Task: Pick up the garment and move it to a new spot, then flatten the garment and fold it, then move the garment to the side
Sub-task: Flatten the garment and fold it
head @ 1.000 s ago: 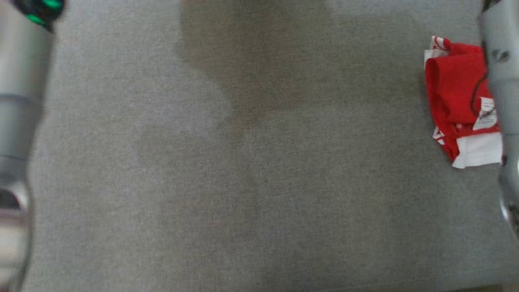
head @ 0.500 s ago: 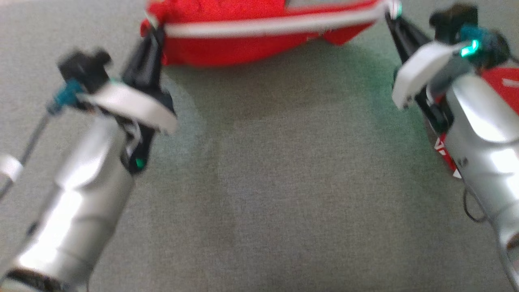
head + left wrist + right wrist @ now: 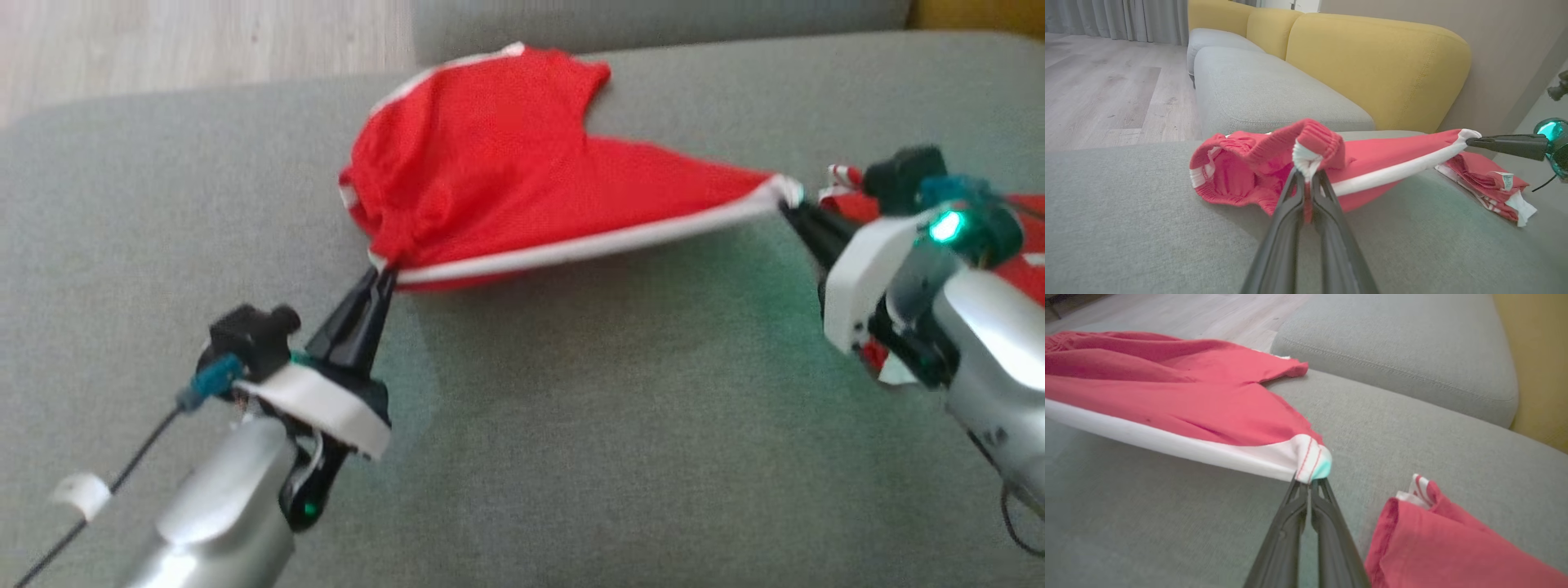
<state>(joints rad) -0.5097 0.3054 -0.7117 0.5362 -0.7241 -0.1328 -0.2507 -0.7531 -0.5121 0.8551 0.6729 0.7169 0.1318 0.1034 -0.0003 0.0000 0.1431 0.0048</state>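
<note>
Red shorts with a white side stripe, the garment (image 3: 490, 171), hang stretched over the grey sofa seat (image 3: 571, 425). My left gripper (image 3: 382, 273) is shut on the elastic waistband, whose bunched corner (image 3: 1312, 151) sits just above my fingers (image 3: 1290, 220). My right gripper (image 3: 785, 204) is shut on the white hem corner (image 3: 1310, 459) at the leg end. The white stripe (image 3: 1404, 167) runs taut between the two grips. The far part of the garment (image 3: 1167, 379) rests on the cushion.
A second red and white garment (image 3: 1437, 547), folded, lies on the seat by my right arm (image 3: 980, 327). Yellow backrests (image 3: 1372, 69) rise behind the seat. A neighbouring grey cushion (image 3: 1404, 351) and wooden floor (image 3: 1098, 94) lie beyond it.
The head camera has tilted up, so the whole picture shifted. The garment now shows fully, held between both grippers; one second ago only the folded garment and forearms showed.
</note>
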